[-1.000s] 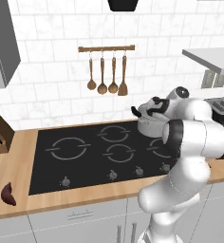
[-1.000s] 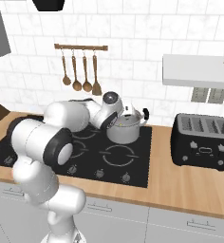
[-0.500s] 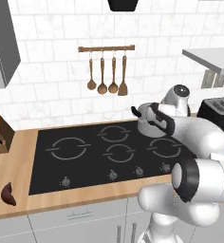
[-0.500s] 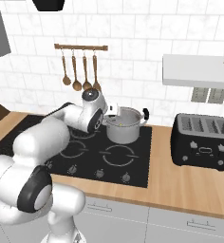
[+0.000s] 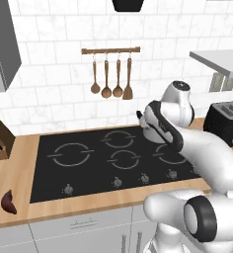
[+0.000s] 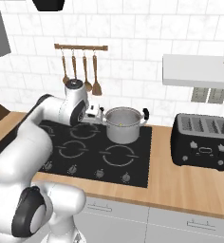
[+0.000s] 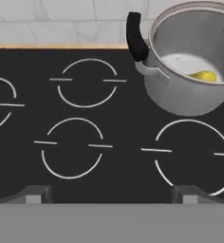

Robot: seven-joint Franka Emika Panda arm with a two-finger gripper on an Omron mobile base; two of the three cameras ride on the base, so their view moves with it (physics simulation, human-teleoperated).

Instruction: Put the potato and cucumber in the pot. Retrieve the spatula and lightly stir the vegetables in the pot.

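The hand (image 6: 98, 115) stands spread and empty, just left of the pot (image 6: 124, 124), over the black hob (image 6: 102, 156). The pot sits on the rear right burner; a yellowish item (image 7: 202, 76) lies on its floor, probably the potato. The cucumber cannot be made out. The spatula (image 5: 128, 92) hangs rightmost on the wall rail (image 5: 110, 50), beside three round spoons (image 5: 106, 92). Risk: the tools hang close together, so a loose approach could take a spoon or knock the rail; the near pot handle (image 7: 135, 36) could be clipped on the way. Against half a second ago, the hand has drawn further left of the pot; the pot is unmoved.
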